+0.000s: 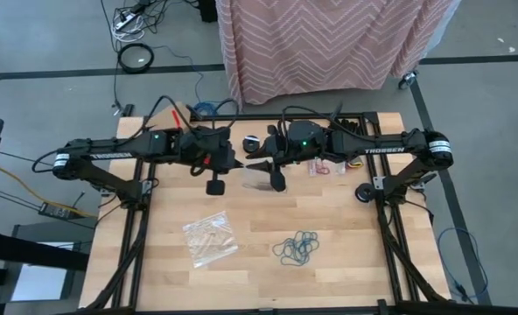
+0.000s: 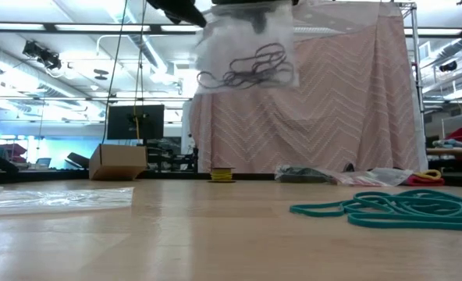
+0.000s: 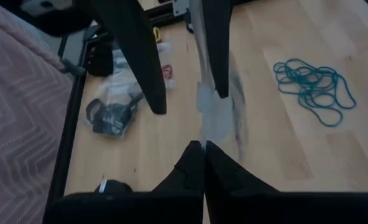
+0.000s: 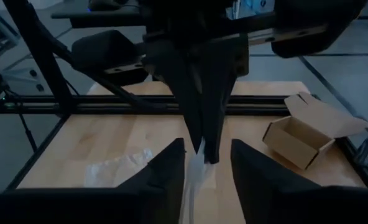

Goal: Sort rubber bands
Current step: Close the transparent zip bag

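Note:
A clear plastic bag with black rubber bands inside hangs above the table's middle far part. My left gripper is shut on the bag's top. My right gripper is open, with one finger on either side of the same bag edge; in the high view the two grippers meet tip to tip. A loose heap of teal rubber bands lies on the table nearer the front edge. Red bands lie by the far edge. My left gripper pinches the clear bag's upper edge between its two shut fingers, coming from the table's left and slanting down. The bag hangs below the fingers, lifted clear of the table, with the black bands sagging in its lower part.
A second clear bag lies flat on the near left of the table. More bags with small items sit at the far right. A cardboard box stands on the table at its far left corner. Bare wood separates the heap from the grippers.

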Robot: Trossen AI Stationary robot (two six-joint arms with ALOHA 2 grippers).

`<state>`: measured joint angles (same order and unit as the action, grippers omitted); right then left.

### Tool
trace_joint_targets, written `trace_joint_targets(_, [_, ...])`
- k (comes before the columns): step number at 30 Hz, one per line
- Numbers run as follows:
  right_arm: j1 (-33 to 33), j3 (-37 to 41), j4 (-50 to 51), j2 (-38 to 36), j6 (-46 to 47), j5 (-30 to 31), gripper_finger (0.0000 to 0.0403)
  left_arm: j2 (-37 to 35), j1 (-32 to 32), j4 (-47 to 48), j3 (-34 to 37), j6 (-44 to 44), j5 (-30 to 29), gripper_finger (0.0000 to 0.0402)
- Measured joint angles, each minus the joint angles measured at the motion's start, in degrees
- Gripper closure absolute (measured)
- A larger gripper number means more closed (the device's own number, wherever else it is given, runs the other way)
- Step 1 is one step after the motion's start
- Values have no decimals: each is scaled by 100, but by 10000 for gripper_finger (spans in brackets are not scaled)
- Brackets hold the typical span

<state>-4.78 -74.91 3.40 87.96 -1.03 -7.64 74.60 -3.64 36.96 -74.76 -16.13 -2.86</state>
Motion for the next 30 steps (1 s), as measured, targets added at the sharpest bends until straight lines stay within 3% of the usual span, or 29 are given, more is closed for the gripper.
trace_joint_targets(6, [2,2,127,0,244,-11,283,16,0,-45,0,-12,38,401])
trace_joint_targets(20, [2,2,159,0,240,-105,392,14,0,-71,0,-15,35,401])
trace_joint_targets(30, [4,2,341,11,249,-24,392,-3,2,262,-11,-16,-14,401])
